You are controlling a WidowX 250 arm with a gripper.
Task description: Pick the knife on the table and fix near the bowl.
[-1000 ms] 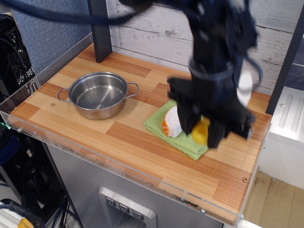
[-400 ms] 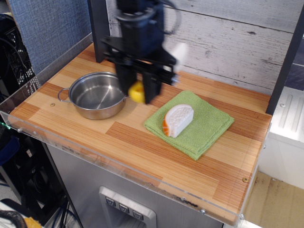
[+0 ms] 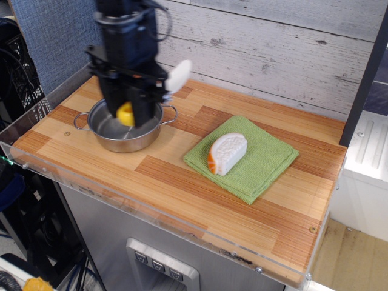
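Note:
My gripper (image 3: 128,112) is shut on the knife (image 3: 126,114), gripping its yellow handle. The white blade (image 3: 179,74) sticks out up and to the right. The gripper hangs over the bowl (image 3: 124,132), a shiny steel pot with two wire handles, at the left of the wooden table (image 3: 176,182). The knife is held over the bowl's opening, and I cannot tell its height above the bottom. The arm hides the back of the bowl.
A green cloth (image 3: 260,163) lies right of centre with a white-and-orange food piece (image 3: 226,153) on it. A clear acrylic rim (image 3: 91,188) runs along the table's front and left edges. A plank wall stands behind.
The gripper has carried the knife left, from over the green cloth, past the table's middle, to above the bowl. The cloth and food piece are now uncovered.

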